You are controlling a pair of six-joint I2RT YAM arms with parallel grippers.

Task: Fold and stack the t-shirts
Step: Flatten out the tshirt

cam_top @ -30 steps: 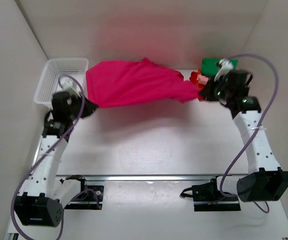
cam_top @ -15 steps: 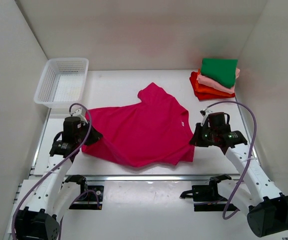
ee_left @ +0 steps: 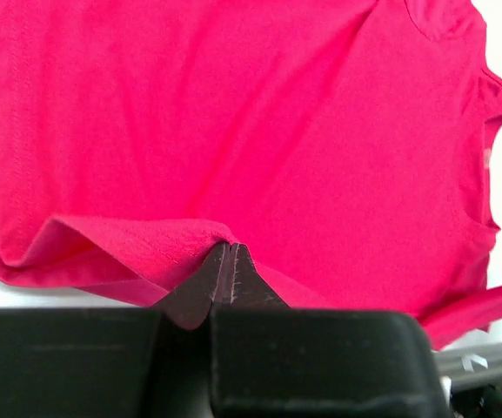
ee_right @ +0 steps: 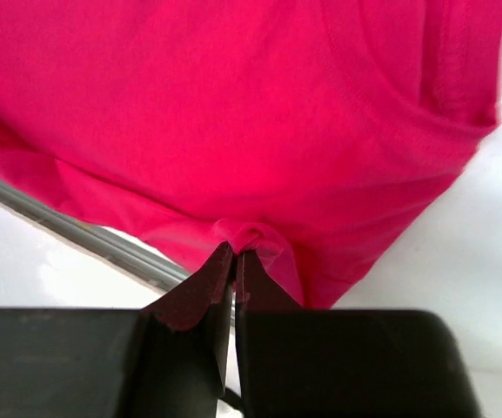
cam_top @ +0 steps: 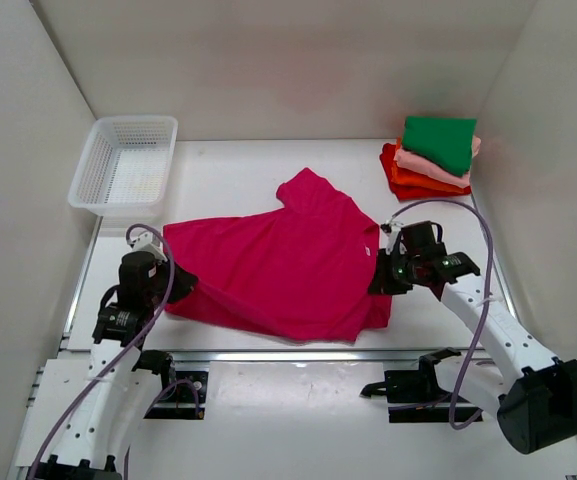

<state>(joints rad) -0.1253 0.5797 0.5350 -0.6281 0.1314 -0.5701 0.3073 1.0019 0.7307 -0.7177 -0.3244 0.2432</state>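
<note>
The magenta-pink t-shirt (cam_top: 278,270) lies spread on the table's middle, one sleeve pointing to the back. My left gripper (cam_top: 175,285) is shut on the shirt's left edge; in the left wrist view (ee_left: 230,247) its tips pinch a raised fold of the cloth (ee_left: 259,139). My right gripper (cam_top: 380,278) is shut on the shirt's right edge; in the right wrist view (ee_right: 234,254) its tips pinch a small bunch of the cloth (ee_right: 233,113). A stack of folded t-shirts (cam_top: 430,160), green on top over light pink, orange and red, sits at the back right.
A white mesh basket (cam_top: 125,166) stands at the back left. A metal rail (cam_top: 298,354) runs along the table's near edge, just below the shirt's hem. White walls close in left, right and behind.
A second ago both grippers held the shirt stretched in the air at the back. They have come down and toward me, and the shirt now lies on the table, drawn slightly nearer still.
</note>
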